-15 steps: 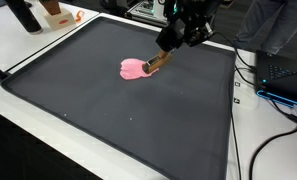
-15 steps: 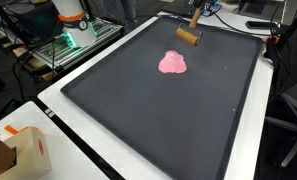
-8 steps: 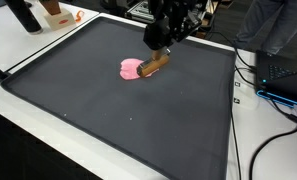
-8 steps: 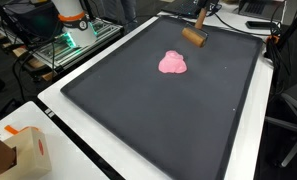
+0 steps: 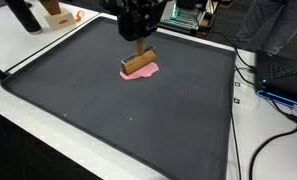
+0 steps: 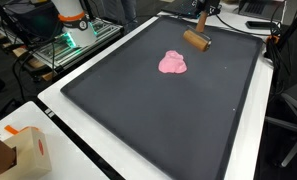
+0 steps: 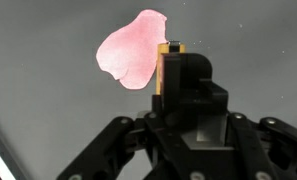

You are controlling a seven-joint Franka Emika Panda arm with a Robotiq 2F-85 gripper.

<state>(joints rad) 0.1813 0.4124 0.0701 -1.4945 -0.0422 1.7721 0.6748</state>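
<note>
Pink lump (image 5: 148, 72), soft and flattened, lies on the dark mat (image 5: 108, 125), in the mat's far half. The mat covers most of the white table (image 5: 10, 128). My pincer (image 5: 143, 40) is clenched on the light-brown handle of a wooden roller (image 5: 140, 63), which hangs below it. In an exterior view the roller overlaps the lump's far edge. In an exterior view the roller (image 6: 196, 40) sits clear of the lump (image 6: 173, 63), beside it toward the mat's far edge, so no contact with the pink. Can't tell if the roller rests on the mat or hangs just above it. Wrist view: lump (image 7: 131, 48) is up-left, the roller end (image 7: 171, 55) just beside its edge. Cardboard box (image 6: 23, 150) stands on the table off the mat's near corner, and cables (image 5: 273, 95) run along one side.
</note>
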